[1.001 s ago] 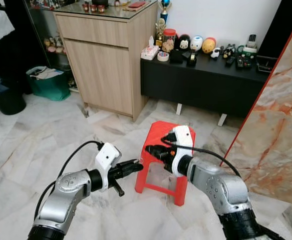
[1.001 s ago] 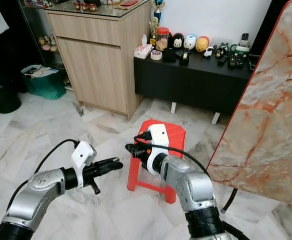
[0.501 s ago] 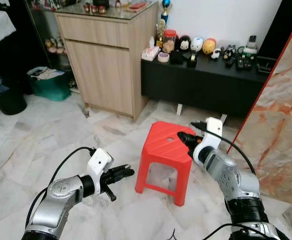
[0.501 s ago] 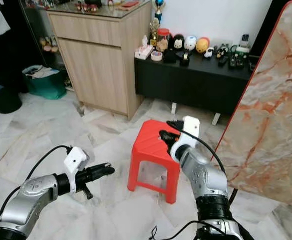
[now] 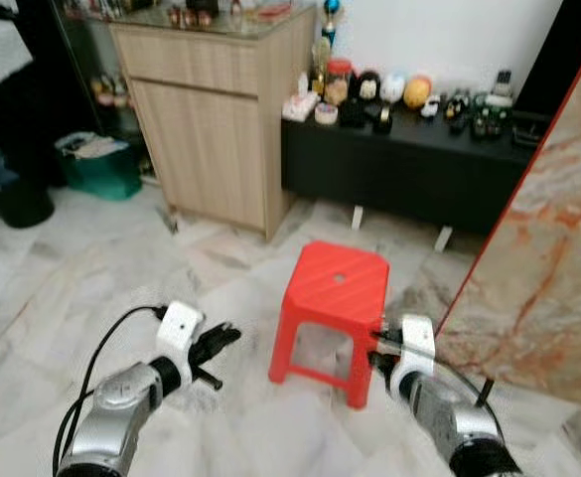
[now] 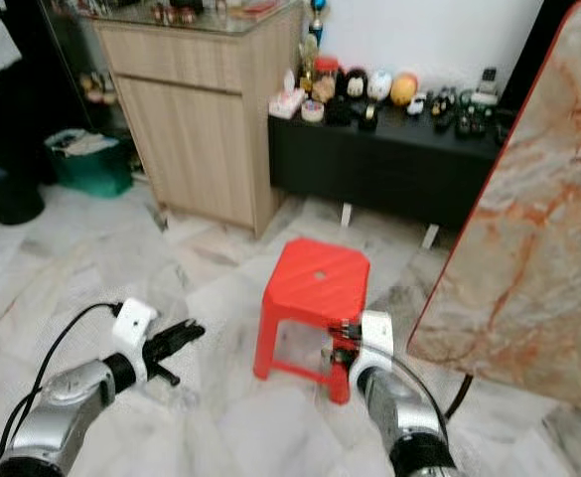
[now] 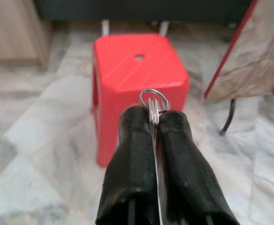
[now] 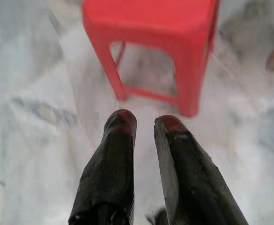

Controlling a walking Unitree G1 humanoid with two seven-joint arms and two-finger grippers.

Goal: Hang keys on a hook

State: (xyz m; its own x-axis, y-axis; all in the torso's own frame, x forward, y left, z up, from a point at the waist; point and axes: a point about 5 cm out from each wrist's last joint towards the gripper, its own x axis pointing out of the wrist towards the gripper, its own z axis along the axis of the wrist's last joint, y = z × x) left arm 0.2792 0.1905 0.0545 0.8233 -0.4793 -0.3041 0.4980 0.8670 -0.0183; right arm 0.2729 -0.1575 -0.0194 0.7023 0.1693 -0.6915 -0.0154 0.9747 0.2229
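A silver key ring (image 7: 154,99) sticks out from the tips of my left gripper (image 7: 153,117), which is shut on the keys. In the eye views the left gripper (image 5: 218,340) hangs low over the marble floor, left of a red plastic stool (image 5: 335,283). My right gripper (image 5: 377,350) is low beside the stool's front right leg. In the right wrist view its black fingers (image 8: 120,129) stand slightly apart, open, with nothing between them, pointing at the stool (image 8: 151,23).
A wooden cabinet (image 5: 216,129) stands at the back left, beside a low black console (image 5: 409,164) that carries figurines and remotes. A marble slab with a red edge (image 5: 558,248) leans at the right. A green bin (image 5: 96,164) sits far left.
Both arms have dropped. The right gripper went from above the stool's top down to its front right leg. The left gripper drew back leftward and lower, still holding the keys.
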